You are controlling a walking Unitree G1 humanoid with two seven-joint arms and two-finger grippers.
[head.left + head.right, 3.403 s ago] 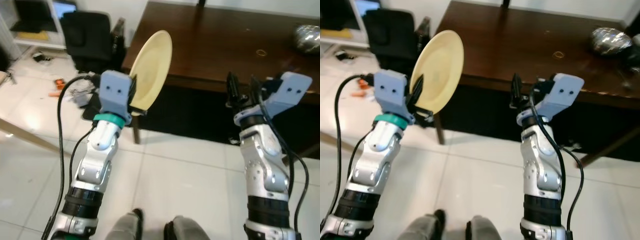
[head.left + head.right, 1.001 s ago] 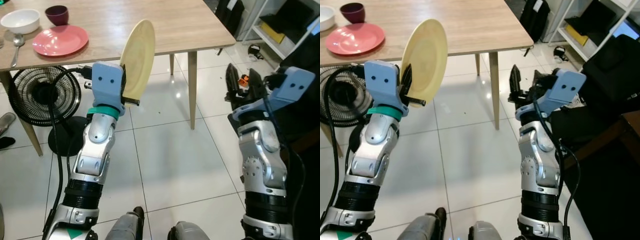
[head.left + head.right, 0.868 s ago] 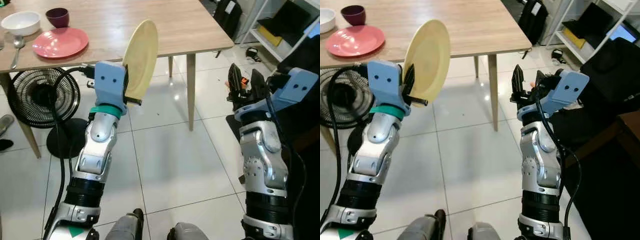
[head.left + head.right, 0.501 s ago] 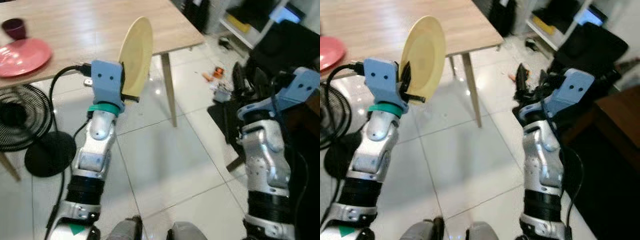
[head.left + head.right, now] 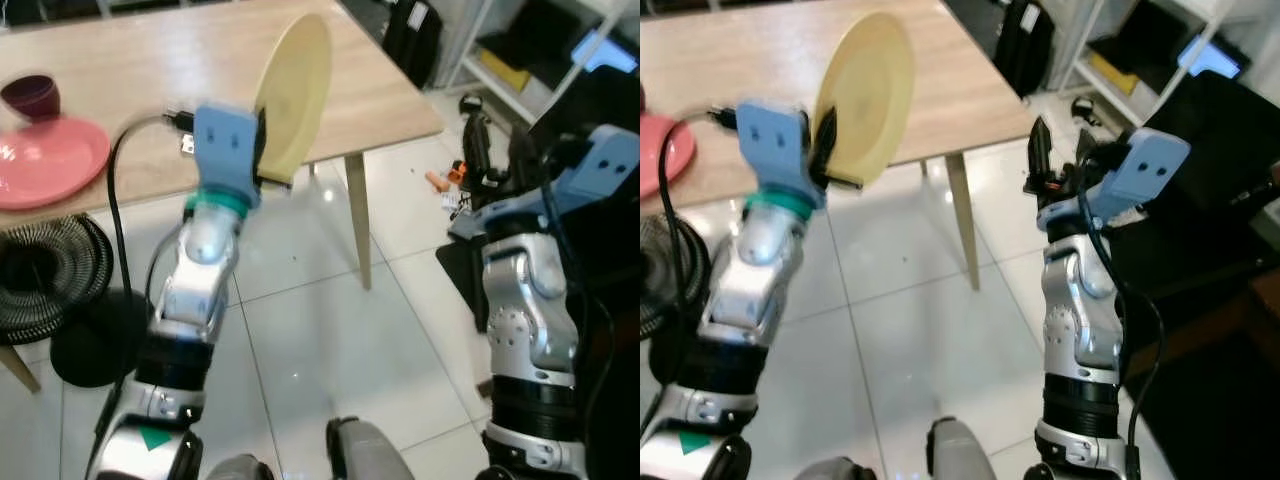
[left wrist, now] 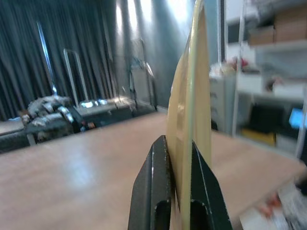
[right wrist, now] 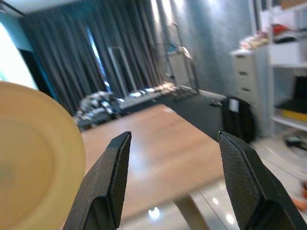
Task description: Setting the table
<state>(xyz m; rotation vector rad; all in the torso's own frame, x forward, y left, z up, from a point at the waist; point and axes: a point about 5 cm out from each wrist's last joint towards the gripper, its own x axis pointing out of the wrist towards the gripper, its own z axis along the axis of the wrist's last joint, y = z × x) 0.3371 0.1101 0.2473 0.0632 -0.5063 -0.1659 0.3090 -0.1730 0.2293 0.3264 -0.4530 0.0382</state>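
A light wooden table [image 5: 130,60] is standing ahead, carrying a pink plate [image 5: 50,160]. The left gripper [image 5: 268,150] is pinching a yellow plate [image 5: 295,85] upright by its lower rim above the table's edge; the right gripper [image 5: 1058,160] is hanging spread apart, empty.

Head stereo pair looking down over both arms at wooden table [image 5: 130,70], wrist views facing across it

Glossy white floor tiles [image 5: 320,330] lie under me, catching spots of light. A light wooden table [image 5: 150,70] stands ahead on pale legs — a black fan [image 5: 45,290] sits beneath its left end. To my right, white shelving [image 5: 520,60] and a black chair [image 5: 1200,150]. Dark curtains [image 7: 124,52] hang behind.
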